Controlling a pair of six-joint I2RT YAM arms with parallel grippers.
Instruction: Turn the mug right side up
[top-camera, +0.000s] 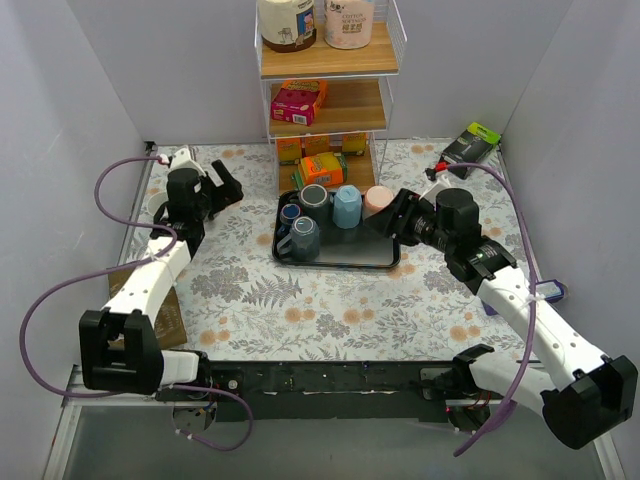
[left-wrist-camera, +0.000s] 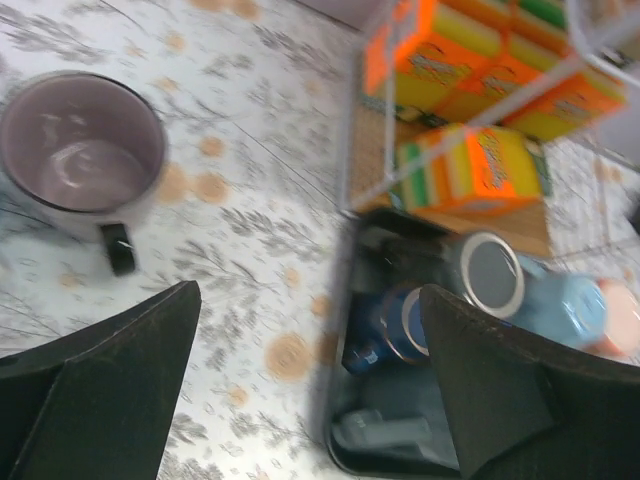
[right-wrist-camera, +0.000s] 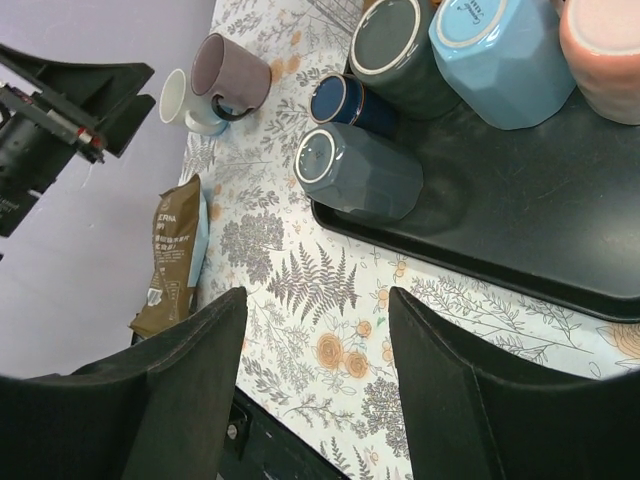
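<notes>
L gripper is spread wide w/ nothing between the fingers, just flowery tablecloth under the gap. The mauve mug sits outside the left finger, up and to the left of it in the wrist cam, clear of both fingers, not touching.

I'm looking pretty much straight down into its mouth, so its long axis reads vertical: rim up, base on the cloth, handle pointing back toward the gripper side. Imo that one's right side up already. So the next move is prob a straight lift away, and the thing to watch is the left finger swinging into that handle.

L arm is way nearer. R gripper is also spread and empty, hanging by the near edge of the tray. From there the mug is well off ahead-left, right up against a white mug afaict.
</notes>
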